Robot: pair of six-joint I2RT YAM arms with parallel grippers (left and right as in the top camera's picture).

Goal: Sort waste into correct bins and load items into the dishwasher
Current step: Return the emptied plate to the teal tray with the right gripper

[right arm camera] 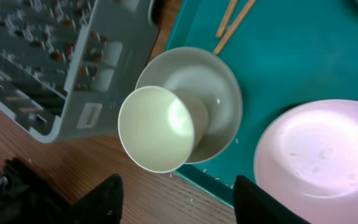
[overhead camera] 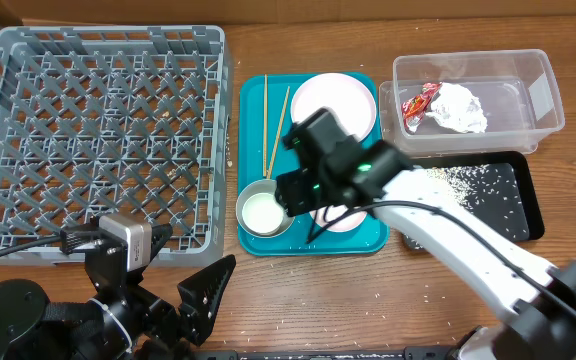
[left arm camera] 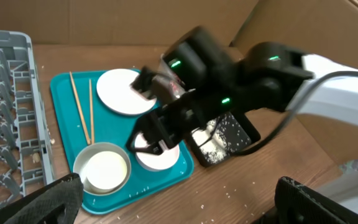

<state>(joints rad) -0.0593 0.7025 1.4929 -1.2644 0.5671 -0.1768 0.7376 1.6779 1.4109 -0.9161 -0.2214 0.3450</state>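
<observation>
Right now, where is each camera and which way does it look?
Overhead: above table, facing rack, tray, tub; left arm, right arm show.
Left wrist: beside rack, facing across tray at right arm; left end effector shows.
Right wrist: over tray, facing down on cup in steel bowl; right end effector shows.
Shared: cup, chopsticks.

On the teal tray (overhead camera: 253, 100) are two chopsticks (overhead camera: 265, 125), one plate (overhead camera: 340, 100), one cup (right arm camera: 157, 127) and two bowls (right arm camera: 316, 165). Right of it, two bins (overhead camera: 468, 58).
</observation>
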